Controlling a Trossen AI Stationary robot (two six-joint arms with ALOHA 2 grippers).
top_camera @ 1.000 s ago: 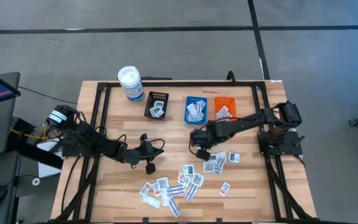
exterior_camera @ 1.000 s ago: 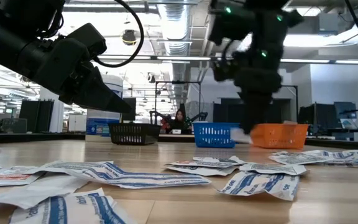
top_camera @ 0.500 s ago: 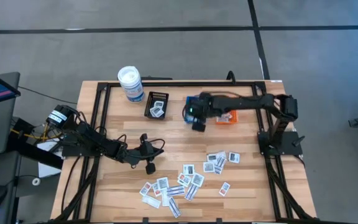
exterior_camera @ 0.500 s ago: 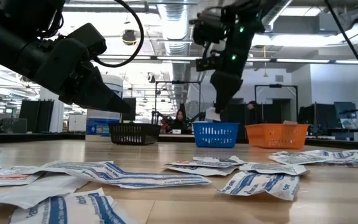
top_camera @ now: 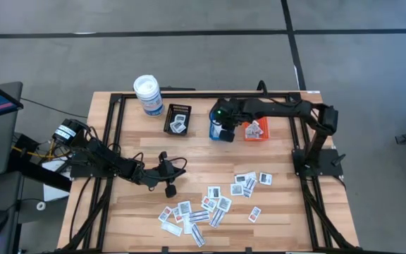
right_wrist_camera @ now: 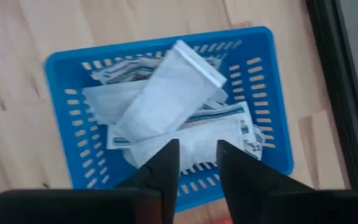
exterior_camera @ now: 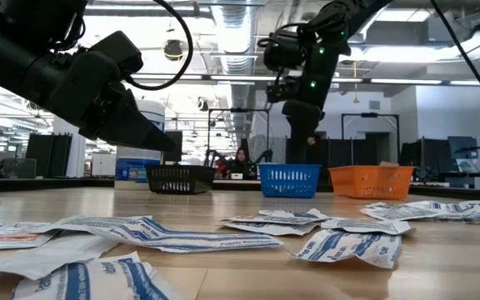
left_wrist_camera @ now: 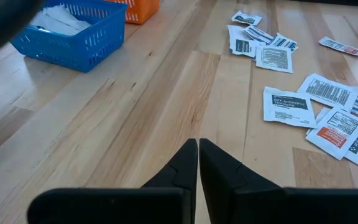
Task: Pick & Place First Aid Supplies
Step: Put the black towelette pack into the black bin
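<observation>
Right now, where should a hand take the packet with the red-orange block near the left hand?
Take the packet with the red-orange block by its free edge toward the bare wood, from above. It lies flat and overlaps neighbouring packets, so a hand needs an uncovered edge to pinch.

Packet print [top_camera: 217, 201] too small

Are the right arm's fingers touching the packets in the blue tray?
Apart. The right wrist view shows the right gripper open, with a packet lying free in the blue tray beyond its fingers.
</observation>
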